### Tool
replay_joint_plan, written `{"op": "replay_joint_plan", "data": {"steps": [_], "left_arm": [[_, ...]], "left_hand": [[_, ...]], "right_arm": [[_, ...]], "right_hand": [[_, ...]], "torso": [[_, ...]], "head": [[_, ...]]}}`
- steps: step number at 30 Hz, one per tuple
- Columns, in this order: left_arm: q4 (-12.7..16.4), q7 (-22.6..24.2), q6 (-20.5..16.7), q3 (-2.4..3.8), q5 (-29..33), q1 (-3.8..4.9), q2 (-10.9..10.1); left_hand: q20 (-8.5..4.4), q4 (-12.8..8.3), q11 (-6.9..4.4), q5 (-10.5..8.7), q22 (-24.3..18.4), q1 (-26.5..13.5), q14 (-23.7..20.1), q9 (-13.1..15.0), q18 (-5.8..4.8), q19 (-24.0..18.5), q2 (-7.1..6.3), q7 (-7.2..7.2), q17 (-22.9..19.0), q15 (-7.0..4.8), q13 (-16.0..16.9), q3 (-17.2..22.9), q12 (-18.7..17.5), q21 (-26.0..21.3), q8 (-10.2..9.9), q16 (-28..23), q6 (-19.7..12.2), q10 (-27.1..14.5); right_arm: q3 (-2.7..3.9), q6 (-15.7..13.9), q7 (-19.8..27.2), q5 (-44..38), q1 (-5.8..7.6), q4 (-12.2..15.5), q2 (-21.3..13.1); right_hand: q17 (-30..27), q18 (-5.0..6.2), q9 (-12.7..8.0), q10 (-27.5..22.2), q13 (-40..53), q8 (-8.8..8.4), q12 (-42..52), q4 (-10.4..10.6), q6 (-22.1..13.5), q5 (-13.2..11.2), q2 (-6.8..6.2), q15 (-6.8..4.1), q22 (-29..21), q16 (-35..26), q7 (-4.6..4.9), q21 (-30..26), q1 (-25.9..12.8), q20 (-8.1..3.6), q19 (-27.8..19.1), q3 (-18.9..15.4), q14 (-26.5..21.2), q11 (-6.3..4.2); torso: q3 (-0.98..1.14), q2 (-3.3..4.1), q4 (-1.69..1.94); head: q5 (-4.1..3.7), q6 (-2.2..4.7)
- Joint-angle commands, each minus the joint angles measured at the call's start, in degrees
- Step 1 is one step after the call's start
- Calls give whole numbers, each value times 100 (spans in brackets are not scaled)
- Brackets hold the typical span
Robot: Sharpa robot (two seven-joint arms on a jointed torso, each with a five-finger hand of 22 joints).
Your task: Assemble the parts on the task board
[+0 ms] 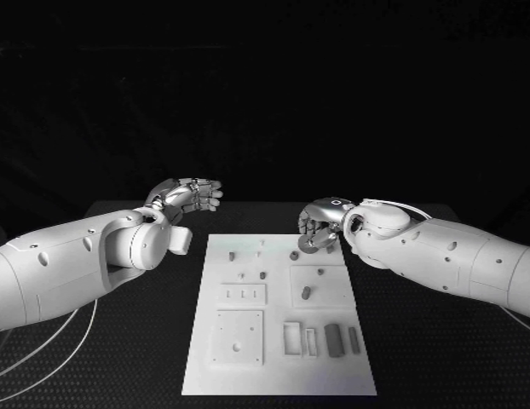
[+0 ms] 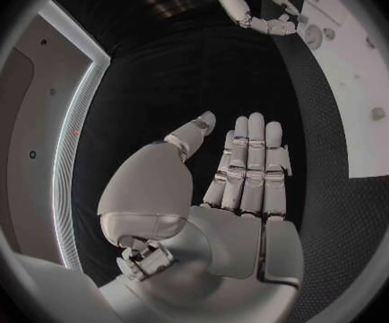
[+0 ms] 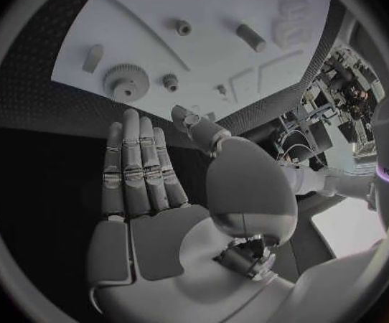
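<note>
The white task board [image 1: 278, 375] lies in the middle of the black table. Small grey parts stand or lie on it: a peg [image 1: 306, 292], two bars [image 1: 334, 336] near the right edge, and a gear [image 3: 125, 81] with a smaller gear [image 3: 170, 81] beside it at the far end. My left hand [image 1: 189, 198] hovers beyond the board's far left corner, off the board. Its fingers [image 2: 248, 165] are stretched out and hold nothing. My right hand [image 1: 320, 226] hangs over the board's far right corner, near the gears. Its palm [image 3: 150, 194] is flat and empty.
The board [image 2: 356, 86] has several recesses and square plates [image 1: 239, 336] toward its near end. Black table mat [image 1: 437, 358] surrounds it on both sides. White cables [image 1: 44, 358] trail under my left arm.
</note>
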Motion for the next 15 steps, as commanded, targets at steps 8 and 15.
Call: {"op": "replay_joint_plan", "data": {"steps": [8, 15], "left_arm": [[-4, 24, 128, 5, 38, -19, 56], [-16, 15, 143, 6, 40, -31, 64]], "left_hand": [[-8, -20, -15, -14, 139, -72, -6, -7, 26, -49, -7, -10, 14, 10, -8, 4, -46, 43, -15, 12, -23, -44], [-7, -17, -15, -14, 138, -84, -8, -8, 27, -53, -5, -10, 17, 10, -8, 6, -50, 49, -15, 11, -23, -46]], "right_arm": [[0, -22, 106, -277, -93, 86, 66], [-1, -31, 54, -386, -94, 254, 56]], "right_hand": [[149, 77, 3, -3, -18, -70, -123, -2, 47, -59, -49, -90, 28, -46, -28, 74, 27, -70, 260, -41, 264, 42], [259, 77, 11, 48, -11, -90, -155, -2, 79, -84, -49, -152, 49, -44, -18, 131, 39, -136, 444, -34, 457, 27]], "torso": [[12, 205, 29], [13, 250, 23]], "head": [[-17, 15], [-16, 9]]}}
